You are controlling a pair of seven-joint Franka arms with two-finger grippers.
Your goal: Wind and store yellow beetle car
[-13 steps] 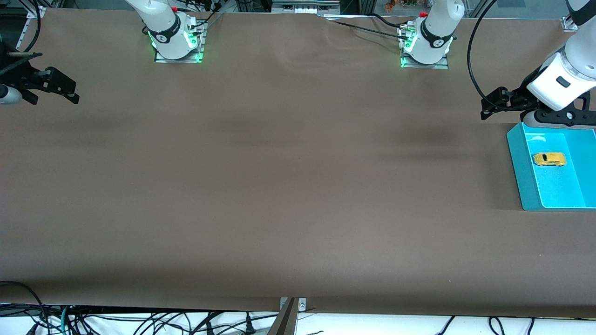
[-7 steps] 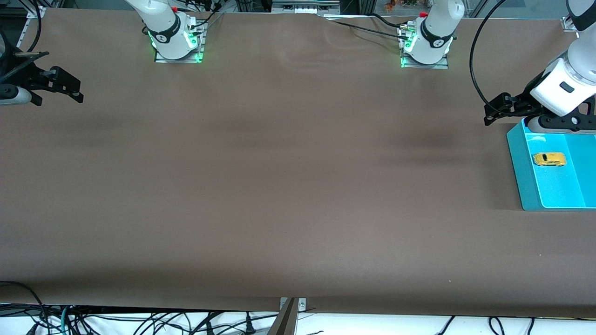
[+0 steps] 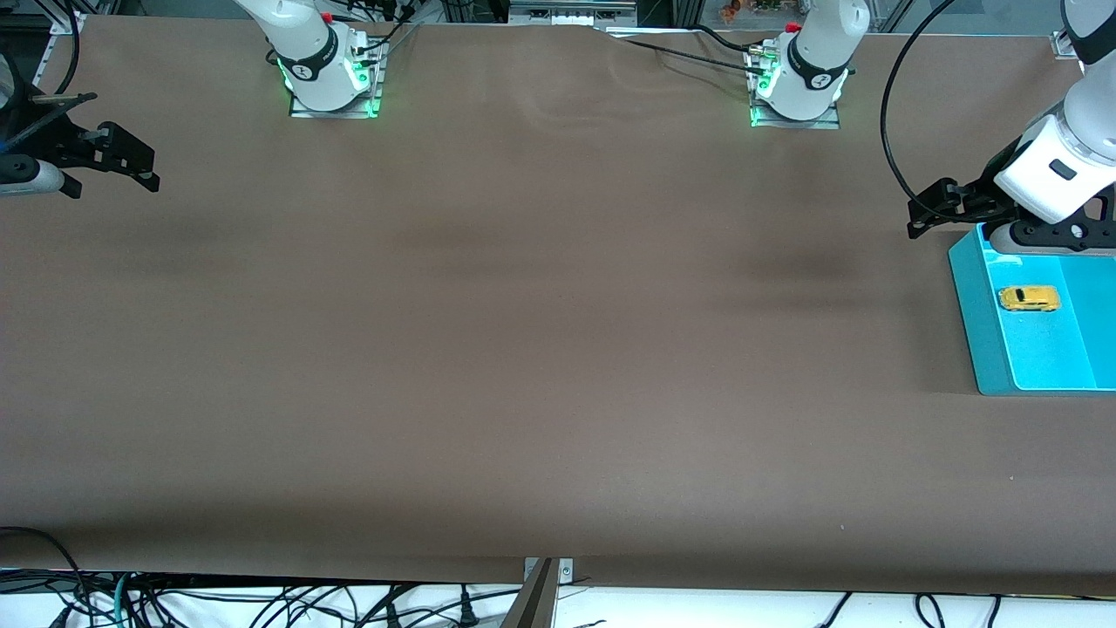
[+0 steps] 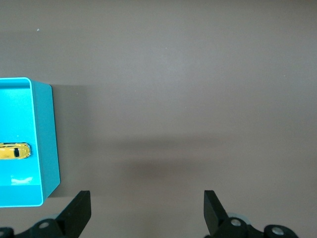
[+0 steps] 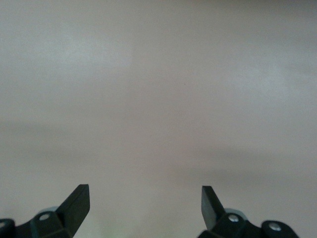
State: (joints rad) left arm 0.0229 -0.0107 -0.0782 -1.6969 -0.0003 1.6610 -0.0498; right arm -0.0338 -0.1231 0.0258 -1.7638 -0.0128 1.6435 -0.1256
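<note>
Yellow beetle car (image 3: 1029,298) lies on its wheels inside the turquoise bin (image 3: 972,314), which stands at the left arm's end of the brown worktop (image 3: 540,349). The car touches no wall of the bin; bare floor shows all around it.

The left gripper (image 3: 926,209) hangs over the worktop just beside the bin's corner that is farther from the front camera. Its fingers (image 4: 79,212) are spread wide and hold nothing.

The right gripper (image 3: 144,170) waits over the worktop's edge at the right arm's end, fingers (image 5: 77,202) also spread and empty.

Between both grippers the worktop is one wide open surface.
</note>
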